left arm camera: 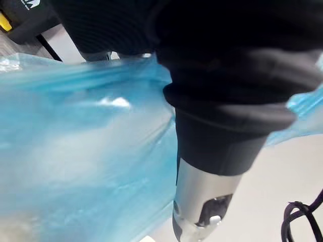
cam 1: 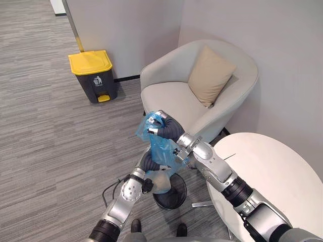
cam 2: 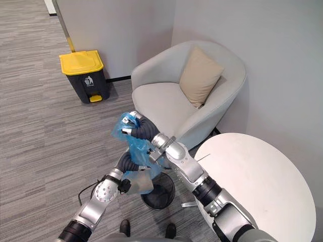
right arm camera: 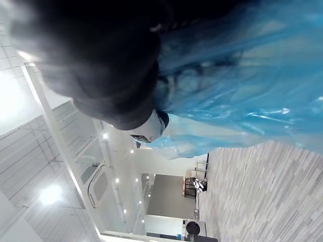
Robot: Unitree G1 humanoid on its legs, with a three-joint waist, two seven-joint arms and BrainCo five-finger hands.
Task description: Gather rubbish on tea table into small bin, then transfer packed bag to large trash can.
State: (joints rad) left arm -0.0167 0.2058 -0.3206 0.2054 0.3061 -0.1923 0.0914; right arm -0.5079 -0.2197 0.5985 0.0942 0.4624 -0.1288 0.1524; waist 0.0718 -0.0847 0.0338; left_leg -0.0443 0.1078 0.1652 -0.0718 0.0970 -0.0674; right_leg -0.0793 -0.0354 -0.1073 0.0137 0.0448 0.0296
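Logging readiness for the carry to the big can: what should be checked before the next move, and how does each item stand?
1. Right hand curled round bag top: ok.
2. Left hand holding bag: cannot tell.
3. Bag lifted clear of small bin: ok.
4. Table free of rubbish: ok where visible.
5. Big can lid open: not ok, shut.

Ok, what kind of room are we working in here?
Probably an office lounge or waiting corner: a pale armchair with a tan cushion, a round white table and a yellow-lidded pedal bin.
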